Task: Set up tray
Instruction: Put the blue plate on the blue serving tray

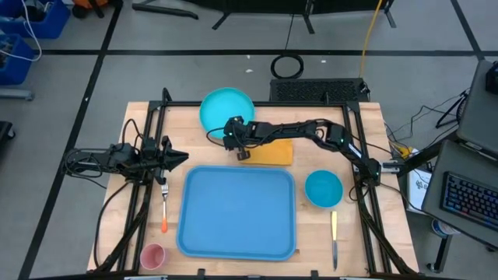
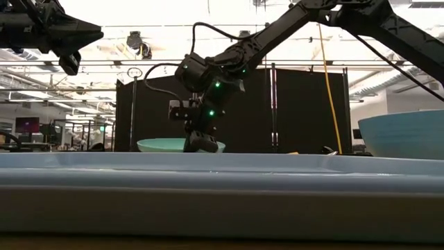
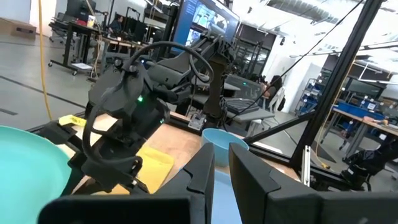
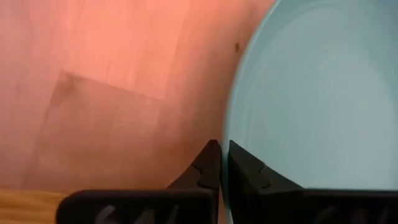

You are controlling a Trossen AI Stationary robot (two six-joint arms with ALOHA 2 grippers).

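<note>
— Where do we have the tray (image 1: 238, 211)?

— Flat on the bench (image 1: 377, 128), near its front edge, bare. Our right pincer (image 1: 240, 152) is behind it, at the plate (image 1: 226, 107), fingers closed on the plate's rim.

— And the left pincer (image 1: 177, 157)?

— Raised at the bench's left side, above the fork (image 1: 164, 204), fingers nearly together, holding nothing.

From table height the blue tray (image 2: 222, 182) fills the foreground, its raised rim running the full width. Beyond it a turquoise plate (image 2: 163, 145) sits low. The right arm reaches down from the upper right, green lights showing, and its pincer (image 2: 201, 144) hangs right at the plate's edge. The left pincer (image 2: 69, 42) hovers high in the upper left corner. A pale blue bowl (image 2: 406, 135) rises at the right edge.
</note>
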